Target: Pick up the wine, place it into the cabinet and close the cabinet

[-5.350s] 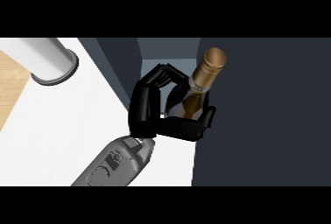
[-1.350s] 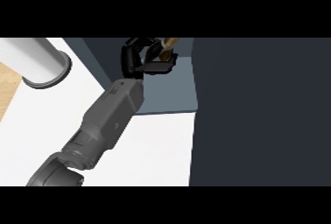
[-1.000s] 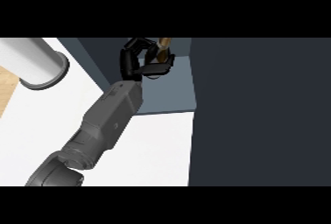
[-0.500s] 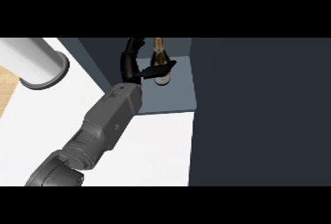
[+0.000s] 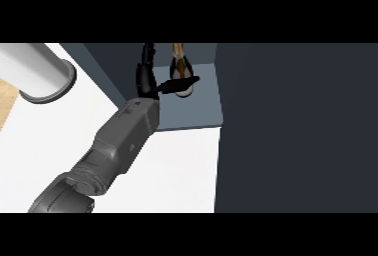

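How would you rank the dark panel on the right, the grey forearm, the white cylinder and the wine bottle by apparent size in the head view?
1. dark panel
2. grey forearm, nearest the camera
3. white cylinder, cut off by the view's edge
4. wine bottle, partly hidden by the left hand

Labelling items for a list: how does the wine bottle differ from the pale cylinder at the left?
The wine bottle is brownish and slim, the cylinder pale grey and wider. The bottle stands inside the cabinet; the cylinder stands on the white counter. Both seem upright.
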